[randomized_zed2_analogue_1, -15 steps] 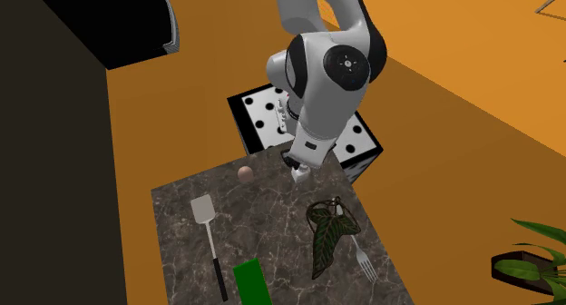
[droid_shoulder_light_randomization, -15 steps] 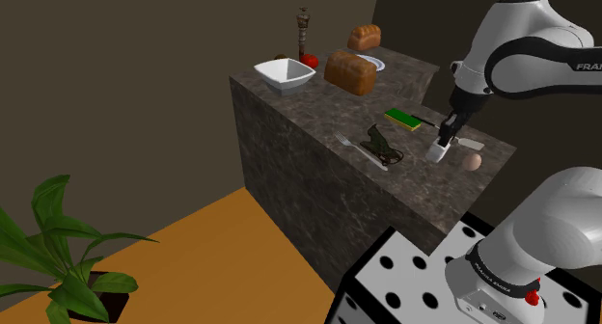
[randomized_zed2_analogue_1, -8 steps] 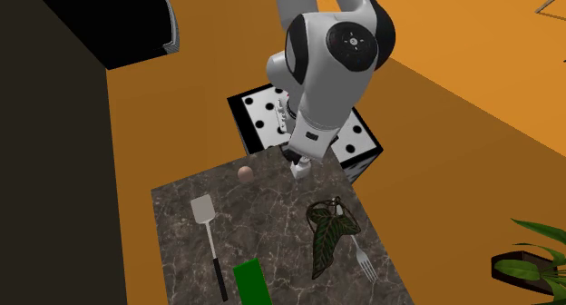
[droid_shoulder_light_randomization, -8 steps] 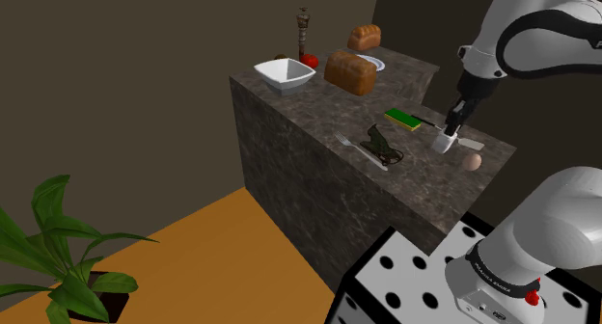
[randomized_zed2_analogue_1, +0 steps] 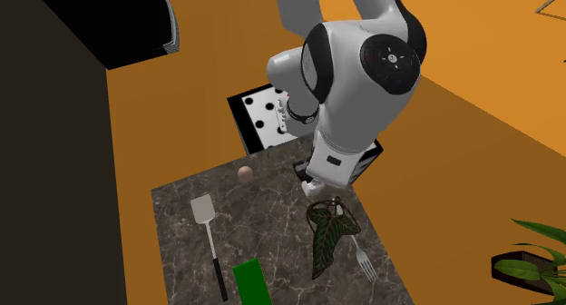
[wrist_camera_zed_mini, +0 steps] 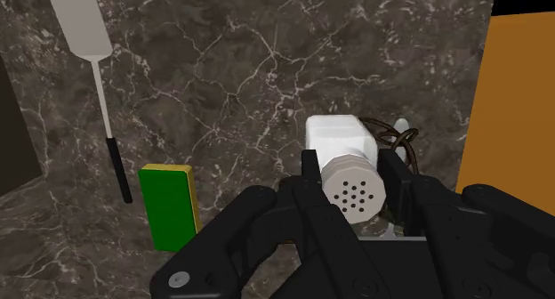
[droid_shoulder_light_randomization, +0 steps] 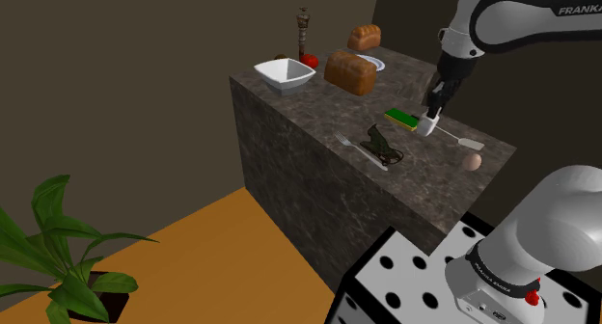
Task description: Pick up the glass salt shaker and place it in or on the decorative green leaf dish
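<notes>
Jaws: clenched on the salt shaker, a finger on either side of its white body; the pierced cap faces the wrist camera
Shaker's place: lifted clear of the surface; in the shoulder view it hangs just beside the green block, to the right of the leaf dish
Leaf dish: dark green, flat and thin; it lies near the surface's front edge, with a fork just beside it
Risk, slip: the shaker's body looks smooth and is gripped high on its sides; a quick swing could probably twist it out of the jaws
Risk, landing: the dish is shallow and uneven; a shaker set down off-centre may tip and roll towards the fork or the drop
Risk, nudge: a low pass could push the light dish, or catch the green block
Edges: beyond the dish the surface ends in a sheer face down to the orange floor; the front edge is the one to respect
Open room: bare stone lies between block, dish and spatula; the egg sits well apart near the stand; the path to the dish looks short and free if height is kept
</notes>
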Controlling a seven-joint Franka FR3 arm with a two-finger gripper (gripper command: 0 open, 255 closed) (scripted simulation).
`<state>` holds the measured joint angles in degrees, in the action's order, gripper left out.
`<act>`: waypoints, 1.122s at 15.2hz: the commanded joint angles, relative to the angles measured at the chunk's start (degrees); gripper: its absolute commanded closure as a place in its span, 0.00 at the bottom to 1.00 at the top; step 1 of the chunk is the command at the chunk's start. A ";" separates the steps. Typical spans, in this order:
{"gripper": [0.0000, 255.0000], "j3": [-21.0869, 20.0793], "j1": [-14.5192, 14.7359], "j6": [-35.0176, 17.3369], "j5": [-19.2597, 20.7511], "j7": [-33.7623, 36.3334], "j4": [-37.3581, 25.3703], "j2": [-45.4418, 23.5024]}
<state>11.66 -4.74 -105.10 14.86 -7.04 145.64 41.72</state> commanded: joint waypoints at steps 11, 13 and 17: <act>1.00 -0.82 3.84 -3.59 -4.15 1.95 -18.86 -22.82; 1.00 -0.72 3.80 -5.14 -4.06 2.11 -17.53 -23.06; 1.00 -0.51 3.73 -8.27 -3.88 2.42 -15.01 -23.68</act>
<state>11.06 -0.97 -112.55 10.92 -4.64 129.98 18.19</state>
